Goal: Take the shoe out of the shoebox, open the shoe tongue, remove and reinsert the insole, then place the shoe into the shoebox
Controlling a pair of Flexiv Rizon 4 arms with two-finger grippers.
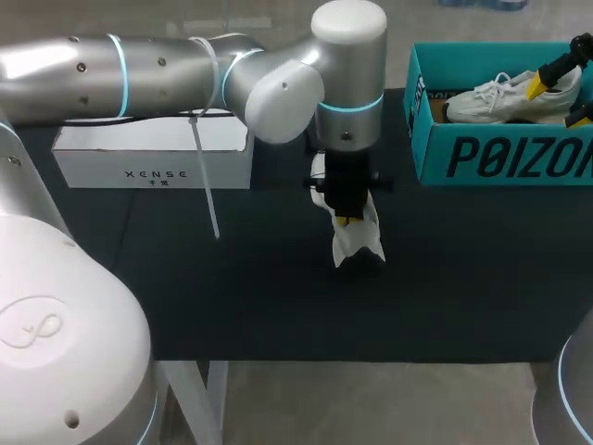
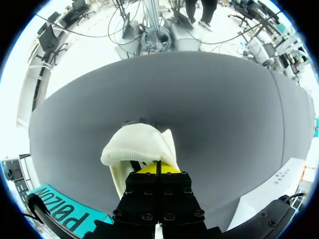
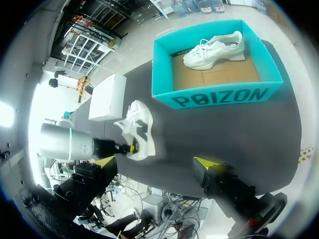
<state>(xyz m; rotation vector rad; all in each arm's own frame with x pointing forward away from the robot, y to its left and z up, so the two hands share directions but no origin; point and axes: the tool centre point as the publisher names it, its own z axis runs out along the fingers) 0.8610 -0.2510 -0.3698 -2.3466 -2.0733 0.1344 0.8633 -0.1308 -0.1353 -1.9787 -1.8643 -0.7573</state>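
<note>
Though obscured overhead, left gripper's (image 3: 131,147) shoe (image 3: 138,124)

A white box (image 1: 153,159) lies flat near the far left of the dark table (image 1: 278,306).

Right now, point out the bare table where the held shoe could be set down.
Free: the near strip of the table, from the held shoe to the front edge, and the patch between it and the white box. Crowded: the far right, where the shoebox sits with my right pincer over it.
</note>
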